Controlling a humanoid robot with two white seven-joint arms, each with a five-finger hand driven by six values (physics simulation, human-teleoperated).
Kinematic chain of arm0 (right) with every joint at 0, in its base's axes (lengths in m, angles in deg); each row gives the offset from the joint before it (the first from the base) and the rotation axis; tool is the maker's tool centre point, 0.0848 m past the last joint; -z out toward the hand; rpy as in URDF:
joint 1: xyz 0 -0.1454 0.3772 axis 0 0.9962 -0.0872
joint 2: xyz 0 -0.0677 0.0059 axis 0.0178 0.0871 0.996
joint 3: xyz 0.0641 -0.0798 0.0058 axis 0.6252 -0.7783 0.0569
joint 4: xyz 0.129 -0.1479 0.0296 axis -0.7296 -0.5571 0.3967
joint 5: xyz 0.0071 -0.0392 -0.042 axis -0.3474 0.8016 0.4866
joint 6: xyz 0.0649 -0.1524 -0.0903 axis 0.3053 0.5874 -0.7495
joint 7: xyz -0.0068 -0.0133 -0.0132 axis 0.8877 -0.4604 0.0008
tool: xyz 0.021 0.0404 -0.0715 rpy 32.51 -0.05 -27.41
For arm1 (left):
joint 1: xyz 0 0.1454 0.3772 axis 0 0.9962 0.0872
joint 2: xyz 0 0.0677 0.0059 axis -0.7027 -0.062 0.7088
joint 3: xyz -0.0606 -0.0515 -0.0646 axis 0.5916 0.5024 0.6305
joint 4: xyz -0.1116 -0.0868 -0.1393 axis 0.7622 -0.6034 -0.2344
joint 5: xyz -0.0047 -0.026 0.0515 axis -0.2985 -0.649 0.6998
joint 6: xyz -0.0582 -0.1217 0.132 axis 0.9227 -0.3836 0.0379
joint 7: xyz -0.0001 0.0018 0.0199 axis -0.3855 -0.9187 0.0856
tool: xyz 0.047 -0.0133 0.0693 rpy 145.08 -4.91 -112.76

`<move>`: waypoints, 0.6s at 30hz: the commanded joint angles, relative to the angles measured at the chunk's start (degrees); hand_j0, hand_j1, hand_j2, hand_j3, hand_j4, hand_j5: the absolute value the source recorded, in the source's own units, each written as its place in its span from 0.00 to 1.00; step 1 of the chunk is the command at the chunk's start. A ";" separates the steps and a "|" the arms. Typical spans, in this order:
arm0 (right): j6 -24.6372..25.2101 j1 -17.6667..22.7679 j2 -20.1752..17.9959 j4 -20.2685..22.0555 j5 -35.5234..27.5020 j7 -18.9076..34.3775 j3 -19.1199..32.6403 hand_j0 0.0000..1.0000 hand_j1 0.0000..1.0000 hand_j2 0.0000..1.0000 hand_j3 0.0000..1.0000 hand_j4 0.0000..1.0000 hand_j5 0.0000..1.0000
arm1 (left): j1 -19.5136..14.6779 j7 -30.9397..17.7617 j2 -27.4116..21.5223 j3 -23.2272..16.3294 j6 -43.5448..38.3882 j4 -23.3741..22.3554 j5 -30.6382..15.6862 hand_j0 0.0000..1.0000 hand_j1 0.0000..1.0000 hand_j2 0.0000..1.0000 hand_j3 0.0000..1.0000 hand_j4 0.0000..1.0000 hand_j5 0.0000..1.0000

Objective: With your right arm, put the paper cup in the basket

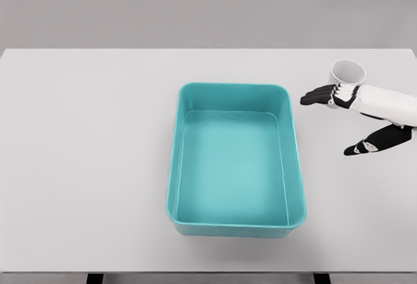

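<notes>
On the table, far right: a small white paper cup (348, 73) stands upright, open mouth up, well apart from the basket.
Basket: a teal rectangular plastic basket (298, 167) with rounded corners sits at the middle of the pale grey tabletop (85, 154); nothing lies in it.
Right hand: the white-and-black five-finger right hand (355, 118) comes in from the right edge, just in front of the cup. Its fingers (317, 96) are stretched out towards the basket and the thumb hangs apart below them, so the hand is wide and holds nothing. The finger bases overlap the cup's lower wall in this view; whether they touch it cannot be told.
Left arm: out of sight.
Step in hand: reaching for the cup, by my judgement; no grasp yet, so the task is at its start.
Next move calls for: bringing the palm round the cup's side and curling fingers and thumb gently, since thin paper likely dents or tips; then a lift clear of the basket's right wall.
</notes>
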 commanded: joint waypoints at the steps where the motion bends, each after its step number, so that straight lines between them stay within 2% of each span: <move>1: 0.09 0.00 0.29 -0.04 0.17 -0.05 0.12 1.00 1.00 1.00 1.00 1.00 1.00 | 0.00 -0.01 0.00 0.01 -0.04 0.01 -0.01 1.00 1.00 1.00 1.00 1.00 1.00; 4: 0.09 2.37 4.85 -1.79 0.08 0.03 5.38 1.00 1.00 1.00 1.00 1.00 1.00 | 0.00 -0.01 0.00 0.01 0.05 0.01 -0.01 1.00 1.00 1.00 1.00 1.00 1.00; 5: 0.09 3.42 8.45 -4.51 -0.80 3.27 9.69 1.00 1.00 1.00 1.00 1.00 1.00 | 0.00 -0.01 0.00 0.01 -0.04 0.01 -0.01 1.00 1.00 1.00 1.00 1.00 1.00; 6: 0.09 3.78 12.31 -8.19 -0.89 8.76 15.11 1.00 1.00 1.00 1.00 1.00 1.00 | 0.00 -0.01 0.00 0.01 -0.04 0.01 -0.01 1.00 1.00 1.00 1.00 1.00 1.00; 7: 0.09 5.01 19.60 -10.14 -0.98 8.76 23.12 1.00 1.00 1.00 1.00 1.00 1.00 | 0.00 -0.01 0.00 0.01 0.05 0.01 -0.01 1.00 1.00 1.00 1.00 1.00 1.00; 8: 1.77 7.37 25.32 -9.88 -0.63 8.76 28.75 1.00 1.00 1.00 1.00 1.00 1.00 | 0.00 -0.01 0.00 0.01 -0.04 0.01 -0.01 1.00 1.00 1.00 1.00 1.00 1.00; 9: 3.89 10.81 27.71 -9.53 -0.89 8.76 33.51 1.00 1.00 1.00 1.00 1.00 1.00 | 0.00 -0.01 0.00 0.01 -0.04 0.01 -0.01 1.00 1.00 1.00 1.00 1.00 1.00; 10: 5.29 10.99 27.71 -9.88 -0.98 8.76 33.69 1.00 1.00 1.00 1.00 1.00 1.00 | 0.00 -0.01 0.00 0.01 -0.04 0.01 -0.01 1.00 1.00 1.00 1.00 1.00 1.00; 12: 13.46 10.81 27.62 -9.80 -1.50 8.76 34.04 1.00 1.00 1.00 1.00 1.00 1.00 | 0.00 -0.01 0.00 0.01 -0.04 0.01 -0.01 1.00 1.00 1.00 1.00 1.00 1.00; 13: 17.76 10.72 27.45 -9.62 -2.99 8.76 34.22 1.00 1.00 1.00 1.00 1.00 1.00 | 0.00 -0.01 0.00 0.01 0.05 0.01 -0.01 1.00 1.00 1.00 1.00 1.00 1.00; 14: 20.67 10.46 26.48 -10.14 -7.90 8.76 34.22 1.00 1.00 1.00 1.00 1.00 1.00 | 0.00 -0.01 0.00 0.01 0.05 0.01 -0.01 1.00 1.00 1.00 1.00 1.00 1.00; 16: 25.15 10.11 25.08 -13.56 -15.91 8.76 34.04 1.00 1.00 1.00 1.00 1.00 1.00 | 0.00 -0.01 0.00 0.01 -0.04 0.01 -0.01 1.00 1.00 1.00 1.00 1.00 1.00; 18: 27.88 9.84 24.72 -16.73 -16.36 8.76 34.04 1.00 1.00 1.00 1.00 1.00 1.00 | 0.00 -0.01 0.00 0.01 0.05 0.01 -0.01 1.00 1.00 1.00 1.00 1.00 1.00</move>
